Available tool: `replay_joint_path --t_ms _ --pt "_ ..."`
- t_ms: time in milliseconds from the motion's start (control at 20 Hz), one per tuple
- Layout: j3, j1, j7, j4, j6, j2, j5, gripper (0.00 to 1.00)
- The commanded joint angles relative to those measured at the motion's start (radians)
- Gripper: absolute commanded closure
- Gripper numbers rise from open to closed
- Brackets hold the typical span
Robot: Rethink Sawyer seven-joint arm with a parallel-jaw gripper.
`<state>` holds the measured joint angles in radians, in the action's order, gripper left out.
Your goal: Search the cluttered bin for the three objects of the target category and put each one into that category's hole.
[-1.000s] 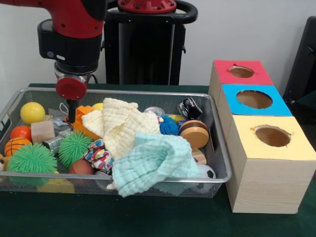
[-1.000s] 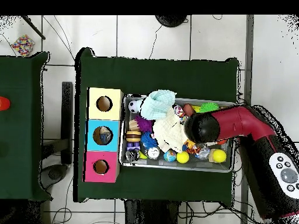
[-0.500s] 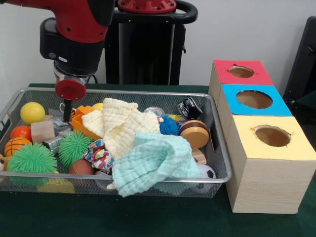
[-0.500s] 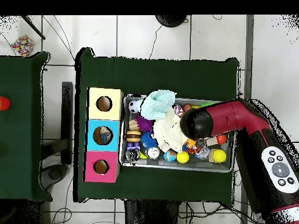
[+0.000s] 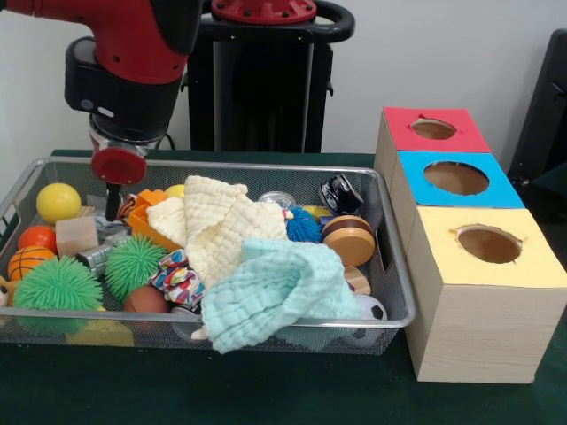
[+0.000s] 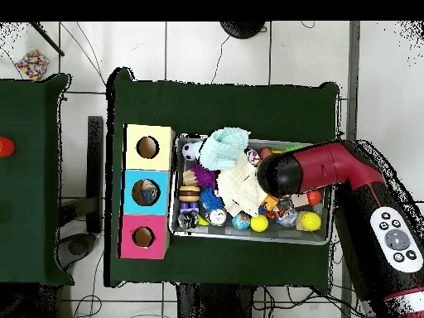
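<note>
A wire mesh bin (image 5: 266, 166) holds a jumble of toys. A cream cloth (image 5: 217, 221) and a light blue cloth (image 5: 275, 288) lie over its middle. My gripper (image 5: 112, 205) hangs from the red arm at the bin's left end. It is lowered between the yellow ball (image 5: 58, 202) and the orange plastic block (image 5: 146, 212), above grey items to the right of a wooden cube (image 5: 76, 235). I see nothing held in it. Three boxes with round holes stand to the right: red (image 5: 432, 129), blue (image 5: 456, 178) and yellow (image 5: 488, 244). In the overhead view the arm's head (image 6: 281, 174) covers the gripper.
Two green spiky balls (image 5: 58, 285) (image 5: 135, 264), an orange ball (image 5: 29, 261), a blue spiky ball (image 5: 304, 226), wooden discs (image 5: 349, 241) and a soccer ball (image 5: 374, 309) also fill the bin. In the overhead view the bin (image 6: 248, 239) lies beside the boxes (image 6: 147, 191).
The arm has shifted a little to the left in the front view, off the orange block and toward the yellow ball. Nothing in the bin has moved.
</note>
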<state>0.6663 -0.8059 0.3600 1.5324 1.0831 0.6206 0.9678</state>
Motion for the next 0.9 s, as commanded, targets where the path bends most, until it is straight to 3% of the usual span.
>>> replay_joint_path --t_ms 50,300,700,900 --pt "-0.031 -0.003 -0.201 -0.041 0.002 -0.058 0.063 0.00" --pt "-0.027 -0.014 -0.185 -0.030 0.003 -0.080 0.029 0.00" --pt "-0.032 -0.004 -0.166 -0.034 -0.020 -0.089 0.049 0.00" --pt "-0.096 0.070 -0.122 -0.082 0.027 -0.078 0.148 0.00"
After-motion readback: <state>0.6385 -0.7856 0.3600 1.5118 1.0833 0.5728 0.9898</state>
